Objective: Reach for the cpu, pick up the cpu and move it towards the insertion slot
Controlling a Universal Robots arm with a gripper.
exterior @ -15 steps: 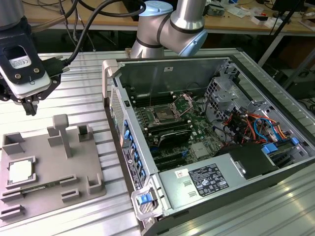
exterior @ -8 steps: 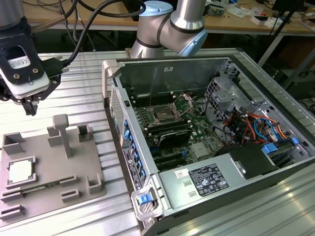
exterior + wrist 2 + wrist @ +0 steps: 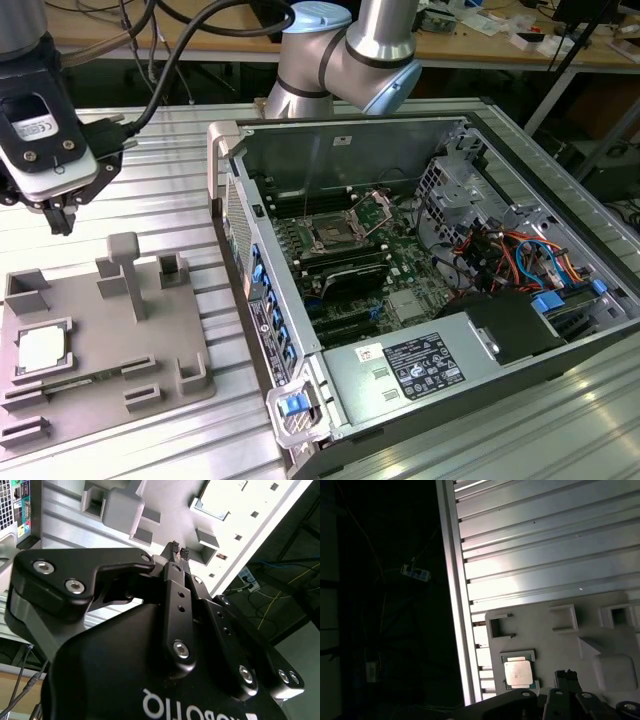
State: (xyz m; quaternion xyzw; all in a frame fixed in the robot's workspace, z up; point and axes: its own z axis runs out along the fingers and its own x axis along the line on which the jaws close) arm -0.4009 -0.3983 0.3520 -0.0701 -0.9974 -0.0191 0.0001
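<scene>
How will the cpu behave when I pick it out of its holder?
Probably stiff and light: the cpu is a thin flat square with a metal top. That smooth plate may be slippery. It sits flat in a raised frame on the grey tray, so a push likely won't slide it.

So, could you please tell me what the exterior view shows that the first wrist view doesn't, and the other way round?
Extra in the exterior view: the open computer case, the socket on its green board, and the arm's silver and blue joints. Extra in the first wrist view: the dark space past the edge of the table, with a power strip there. Shared: the chip lying in its pocket on the grey tray, the ribbed table, and the pincer, clear of the chip.
</scene>
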